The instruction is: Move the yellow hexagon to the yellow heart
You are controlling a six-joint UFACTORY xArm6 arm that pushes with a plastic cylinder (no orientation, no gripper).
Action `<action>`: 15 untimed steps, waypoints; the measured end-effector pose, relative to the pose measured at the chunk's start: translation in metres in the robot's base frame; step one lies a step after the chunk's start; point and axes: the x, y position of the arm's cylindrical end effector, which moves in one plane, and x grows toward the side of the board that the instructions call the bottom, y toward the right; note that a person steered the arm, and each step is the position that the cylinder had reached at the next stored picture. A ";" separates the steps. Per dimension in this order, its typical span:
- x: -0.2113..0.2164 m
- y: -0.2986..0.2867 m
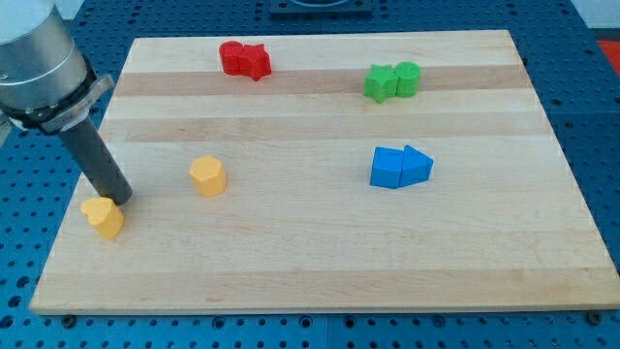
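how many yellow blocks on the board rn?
2. The yellow hexagon sits left of centre; the yellow heart is near the left edge, right beside my tip. None appear hidden.

Grey metal cyl. w/ flange, straight dark rod (97, 160) below.

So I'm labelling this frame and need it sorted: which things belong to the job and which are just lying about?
Job:
- yellow hexagon
- yellow heart
- my tip, at the heart's upper right edge

Lying about:
- red blocks
- green blocks
- blue blocks
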 end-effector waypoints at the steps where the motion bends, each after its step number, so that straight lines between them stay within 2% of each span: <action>1: 0.011 0.000; 3: 0.041 -0.006; 4: 0.041 0.037; 5: 0.040 0.105; 6: 0.008 0.143; 7: -0.022 0.147; 8: -0.031 0.137; 10: -0.031 0.070; 13: -0.058 0.024; 15: -0.001 0.011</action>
